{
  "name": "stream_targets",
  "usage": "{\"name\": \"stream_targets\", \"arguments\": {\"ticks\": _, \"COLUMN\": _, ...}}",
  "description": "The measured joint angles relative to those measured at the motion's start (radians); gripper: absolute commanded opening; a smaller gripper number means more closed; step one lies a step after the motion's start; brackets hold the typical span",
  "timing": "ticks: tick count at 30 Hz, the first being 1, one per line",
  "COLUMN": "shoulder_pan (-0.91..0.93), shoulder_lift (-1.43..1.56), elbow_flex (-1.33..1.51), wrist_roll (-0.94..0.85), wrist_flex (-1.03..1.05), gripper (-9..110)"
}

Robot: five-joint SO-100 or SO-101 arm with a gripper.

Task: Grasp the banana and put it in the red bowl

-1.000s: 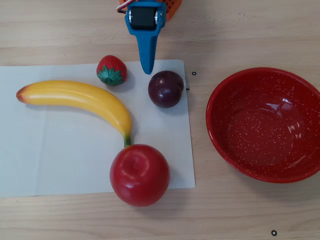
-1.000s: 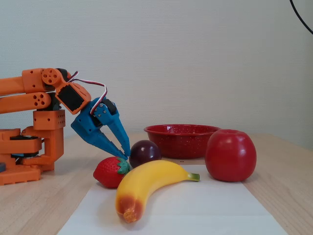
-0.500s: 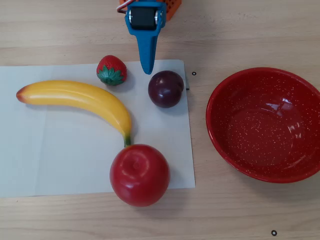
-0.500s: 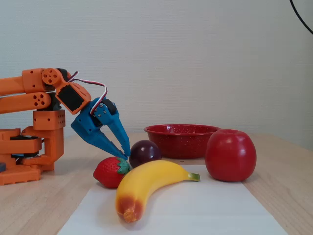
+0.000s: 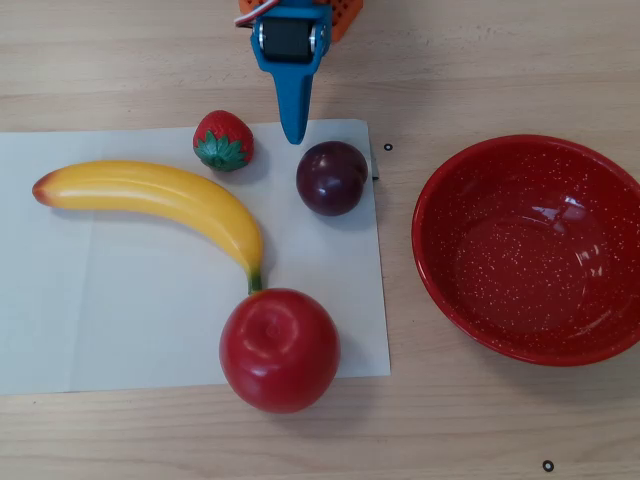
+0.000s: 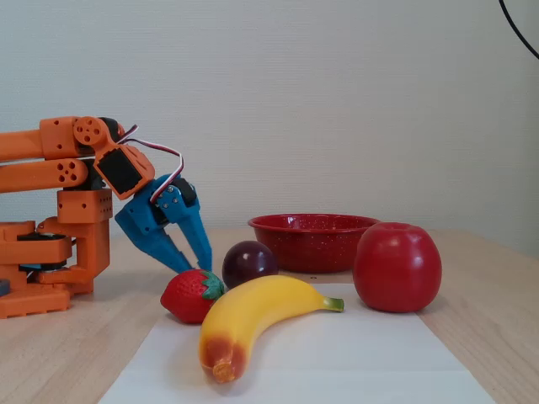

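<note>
The long yellow banana [image 5: 170, 195] lies curved on a white sheet, orange-red tip to the left in the overhead view and green stem touching the apple; in the fixed view the banana [image 6: 253, 311] is nearest the camera. The red bowl [image 5: 427, 215] sits empty on the bare wood at the right, and the bowl [image 6: 312, 240] stands behind the fruit in the fixed view. My blue gripper [image 5: 294, 138] points down at the sheet's far edge, between strawberry and plum, well away from the banana. In the fixed view the gripper [image 6: 195, 268] looks slightly open and holds nothing.
A strawberry [image 5: 222, 140], a dark plum [image 5: 331, 177] and a big red apple [image 5: 279, 349] share the white sheet [image 5: 120, 320] with the banana. The orange arm base [image 6: 50, 252] stands at the left of the fixed view.
The gripper has drawn back a little toward the arm base, its tip shifting left in the fixed view. The fruit and bowl have not moved.
</note>
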Motion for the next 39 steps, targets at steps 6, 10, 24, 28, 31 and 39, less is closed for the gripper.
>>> {"name": "stream_targets", "arguments": {"ticks": 6, "shoulder_pan": 0.000, "shoulder_lift": -0.158, "elbow_flex": -0.261, "wrist_roll": -0.005, "wrist_flex": 0.115, "gripper": 0}}
{"name": "stream_targets", "arguments": {"ticks": 10, "shoulder_pan": 0.000, "shoulder_lift": -0.273, "elbow_flex": -0.413, "wrist_roll": -0.005, "wrist_flex": 0.198, "gripper": 0}}
{"name": "stream_targets", "arguments": {"ticks": 24, "shoulder_pan": -0.150, "shoulder_lift": -0.764, "elbow_flex": -1.074, "wrist_roll": 0.048, "wrist_flex": 0.557, "gripper": 0}}
{"name": "stream_targets", "arguments": {"ticks": 28, "shoulder_pan": -0.202, "shoulder_lift": -0.922, "elbow_flex": -1.284, "wrist_roll": 0.052, "wrist_flex": 0.653, "gripper": 0}}
{"name": "stream_targets", "arguments": {"ticks": 31, "shoulder_pan": -0.236, "shoulder_lift": -1.015, "elbow_flex": -1.424, "wrist_roll": 0.083, "wrist_flex": 0.716, "gripper": 0}}
{"name": "stream_targets", "arguments": {"ticks": 39, "shoulder_pan": -0.313, "shoulder_lift": -1.244, "elbow_flex": -1.690, "wrist_roll": 0.206, "wrist_flex": 0.765, "gripper": 0}}
